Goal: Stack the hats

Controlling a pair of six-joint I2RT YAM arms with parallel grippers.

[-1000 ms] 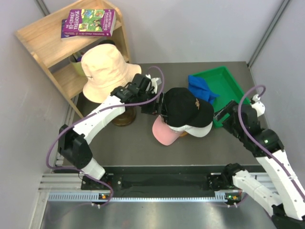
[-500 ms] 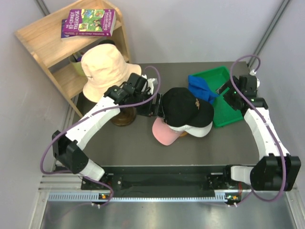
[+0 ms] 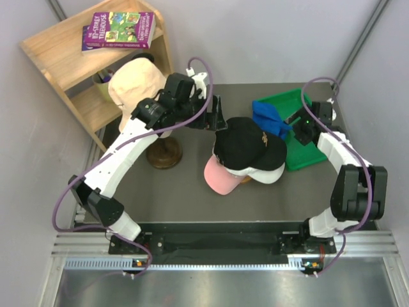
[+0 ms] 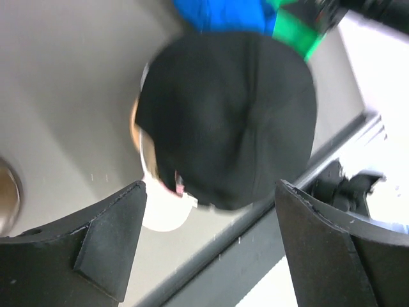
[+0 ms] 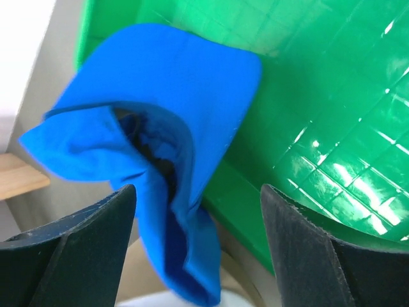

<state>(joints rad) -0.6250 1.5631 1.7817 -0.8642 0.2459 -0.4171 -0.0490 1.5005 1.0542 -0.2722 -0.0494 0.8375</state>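
Three caps show in the pile at the middle of the table [image 3: 160, 192]: the black cap [image 3: 246, 142] on top, a white cap [image 3: 267, 175] under it, and a pink cap [image 3: 222, 180] at the bottom with its peak poking out toward the arm bases. Compared with a second ago, the left gripper [image 3: 215, 116] is no longer down at the black cap's left edge. It is raised and drawn back from the pile, and its wrist view looks down on the black crown with both fingers [image 4: 108, 236] spread wide and nothing between them. It is released, and the cap sits on the pile on its own, so that placement looks finished. Over the same second the right arm moves lower and farther out over the green tray [image 3: 281, 99]. The right gripper [image 5: 198, 192] now hangs close over the blue hat [image 3: 265, 115], which lies crumpled over the tray's left rim, part in and part out. Its fingers are spread too, with the blue fabric straight ahead of them and, as far as the wrist view shows, not yet pinched. The blue hat therefore looks like the next one for the right gripper. After it only the pale peach hat [image 3: 128, 86] remains, above the wooden stand [image 3: 165, 155] and partly hidden behind the left arm.
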